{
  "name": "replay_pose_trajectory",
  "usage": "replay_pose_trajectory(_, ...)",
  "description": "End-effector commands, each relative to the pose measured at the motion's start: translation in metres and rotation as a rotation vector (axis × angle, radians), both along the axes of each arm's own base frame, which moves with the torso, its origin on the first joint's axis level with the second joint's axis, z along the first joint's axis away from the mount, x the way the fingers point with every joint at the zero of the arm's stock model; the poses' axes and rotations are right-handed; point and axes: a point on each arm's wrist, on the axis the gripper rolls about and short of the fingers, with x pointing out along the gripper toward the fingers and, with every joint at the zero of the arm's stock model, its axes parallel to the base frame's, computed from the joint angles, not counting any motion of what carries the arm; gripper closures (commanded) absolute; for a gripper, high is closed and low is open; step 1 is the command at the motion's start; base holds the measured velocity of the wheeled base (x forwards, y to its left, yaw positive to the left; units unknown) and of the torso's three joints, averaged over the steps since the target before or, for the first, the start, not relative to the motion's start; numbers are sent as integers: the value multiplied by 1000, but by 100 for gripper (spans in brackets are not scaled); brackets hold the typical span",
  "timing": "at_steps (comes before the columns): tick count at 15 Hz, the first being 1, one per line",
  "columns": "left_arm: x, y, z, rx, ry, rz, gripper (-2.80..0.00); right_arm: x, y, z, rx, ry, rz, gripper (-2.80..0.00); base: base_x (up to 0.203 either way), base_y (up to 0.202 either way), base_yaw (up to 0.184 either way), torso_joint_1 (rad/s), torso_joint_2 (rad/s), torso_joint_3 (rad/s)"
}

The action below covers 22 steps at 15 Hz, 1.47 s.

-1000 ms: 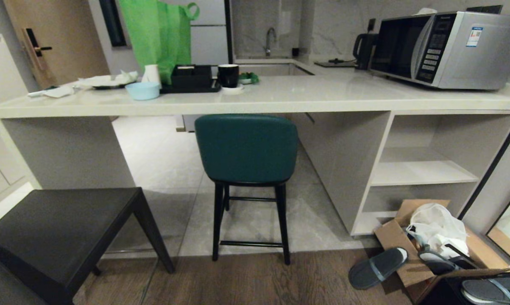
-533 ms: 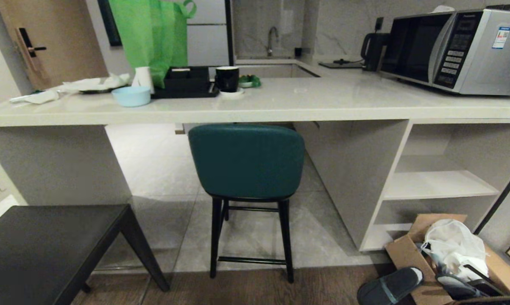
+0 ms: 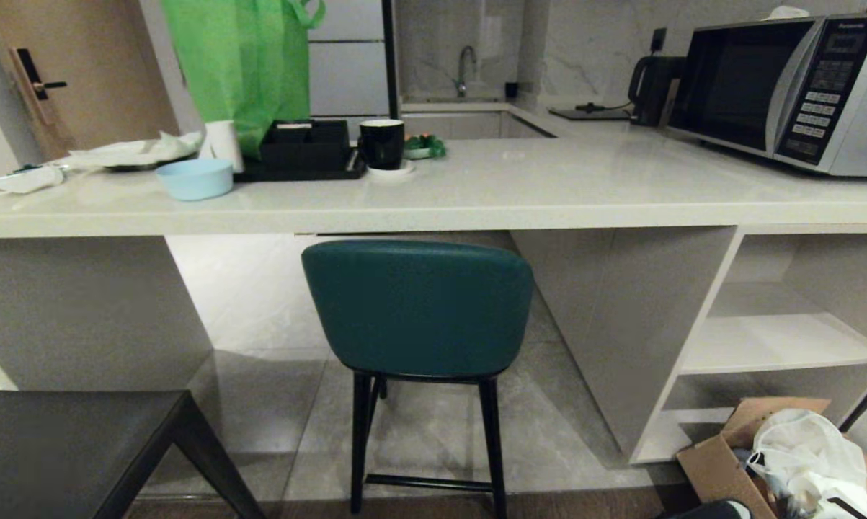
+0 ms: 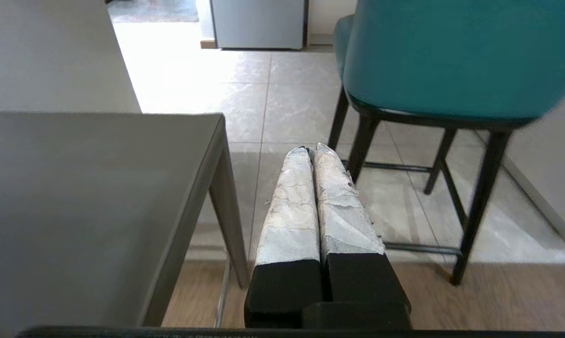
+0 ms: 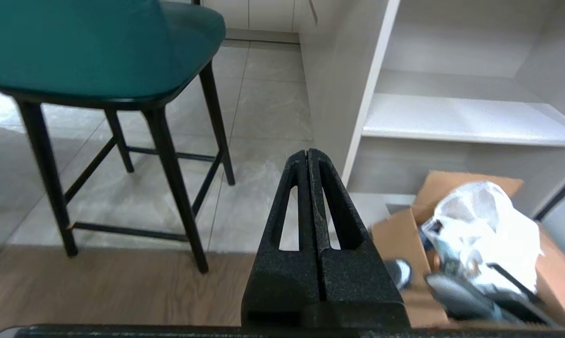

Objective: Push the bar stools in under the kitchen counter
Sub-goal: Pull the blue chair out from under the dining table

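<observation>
Kitchen corner, wood-plank floor [image 5: 99,291] nearest, giving way to pale grey tile [image 3: 433,440] farther in. Low over the planks, left gripper [image 4: 310,151] with white-wrapped fingers pressed together, holding nothing; right gripper [image 5: 308,152] likewise closed and empty, both well short of any stool. At near left, dark grey stool [image 3: 58,447], only its flat seat and one leg showing, standing out in front of the kitchen counter [image 3: 476,209]. At near right, cardboard box [image 3: 714,468] on the floor with a white plastic bag [image 3: 801,447] inside, just before open white shelves [image 3: 779,346]. Farther in, centred, teal stool [image 3: 419,310] on black legs, curved back facing outward, top of the back just below the counter's thick front edge, seat reaching in beneath the slab. On the countertop beyond: light blue bowl [image 3: 194,178], black tray [image 3: 303,155], black mug [image 3: 381,143], green bag [image 3: 235,61], microwave [image 3: 786,90] at far right. Farthest back, sink tap [image 3: 463,68] and wooden door [image 3: 73,79].
</observation>
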Motion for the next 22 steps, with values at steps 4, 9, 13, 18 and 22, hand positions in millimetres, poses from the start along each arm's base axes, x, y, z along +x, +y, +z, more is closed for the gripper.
replay_pose_trajectory(4, 0, 0, -1, 0, 4, 0, 0, 0, 0, 0, 3, 1, -1, 0, 194, 0, 1, 3, 4, 4)
replay_pose_trajectory(9, 0, 0, -1, 0, 2, 0, 0, 0, 0, 0, 4, 1, -1, 0, 190, 0, 2, 2, 4, 2)
replay_pose_trajectory(13, 0, 0, -1, 0, 4, -1, 0, 0, 0, 0, 23, 0, -2, 0, 24, 0, 0, 5, 1, -1)
replay_pose_trajectory(18, 0, 0, 0, 1, -2, 0, 0, 0, 0, 0, 21, 0, -3, 0, 0, 0, 0, 0, 0, 0)
replay_pose_trajectory(22, 7, -2, 54, -68, 4, -76, 0, 4, 1, 32, 31, 33, 34, 0, 0, 0, 0, 0, 0, 0)
